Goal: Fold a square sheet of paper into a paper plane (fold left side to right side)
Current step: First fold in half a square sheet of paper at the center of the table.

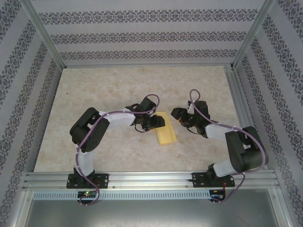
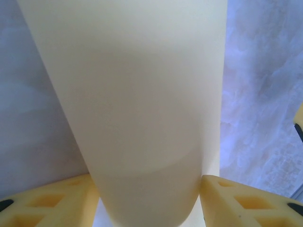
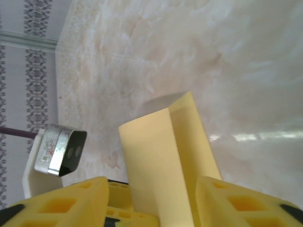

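The folded square sheet of paper (image 1: 166, 135) lies lengthwise beneath the left gripper (image 1: 157, 124), just left of the right gripper (image 1: 180, 117); both stand released, jaws parted.

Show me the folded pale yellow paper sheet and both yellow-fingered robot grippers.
Folded pale yellow paper sheet (image 3: 156, 153), right wrist view, on its upper flap.
Right gripper (image 3: 152, 187), right wrist view, midway between fingertips.
Left gripper (image 2: 147, 182), left wrist view, midway between fingertips.

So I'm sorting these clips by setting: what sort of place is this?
Probably a purpose-built robot test cell rather than a home. A marble-look tabletop is boxed in by an aluminium frame, with patterned backdrop panels standing in as walls.
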`<state>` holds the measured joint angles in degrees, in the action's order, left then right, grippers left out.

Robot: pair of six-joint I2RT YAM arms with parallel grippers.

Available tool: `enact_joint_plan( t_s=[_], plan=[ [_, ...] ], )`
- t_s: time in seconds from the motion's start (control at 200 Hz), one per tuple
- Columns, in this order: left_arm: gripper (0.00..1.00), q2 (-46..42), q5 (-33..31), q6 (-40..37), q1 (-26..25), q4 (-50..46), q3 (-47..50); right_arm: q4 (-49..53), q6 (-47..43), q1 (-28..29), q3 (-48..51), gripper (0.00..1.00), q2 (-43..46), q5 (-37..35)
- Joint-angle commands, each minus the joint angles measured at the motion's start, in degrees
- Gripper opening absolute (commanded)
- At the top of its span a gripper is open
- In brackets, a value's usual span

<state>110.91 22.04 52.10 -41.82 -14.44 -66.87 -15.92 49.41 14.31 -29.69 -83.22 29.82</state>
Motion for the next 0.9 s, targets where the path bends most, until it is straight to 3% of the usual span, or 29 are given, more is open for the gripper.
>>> enact_joint_plan(
  t_s=[0.0,0.125,0.225,0.395,0.894],
  plan=[
    [0.6,1.8,-2.0,-1.5,-1.0,-1.1,-1.7,11.3,-7.8,-1.0,-3.0,0.58,3.8,-3.9],
    [0.59,2.0,-2.3,-1.9,-1.0,-1.8,-2.3,19.6,-12.7,-2.3,-5.1,0.62,7.1,-5.2],
    [0.59,1.9,-2.6,-2.3,-1.0,-2.6,-2.7,21.8,-14.2,-2.5,-4.9,0.68,8.6,-3.9],
    [0.59,2.0,-3.3,-2.7,-1.0,-3.3,-3.3,23.7,-13.7,-1.4,-3.0,0.68,10.3,-2.5],
    [0.58,4.4,-3.8,-4.1,-0.9,-6.8,-5.6,22.9,-12.2,0.2,-0.1,0.57,9.8,-4.2]
  ],
)
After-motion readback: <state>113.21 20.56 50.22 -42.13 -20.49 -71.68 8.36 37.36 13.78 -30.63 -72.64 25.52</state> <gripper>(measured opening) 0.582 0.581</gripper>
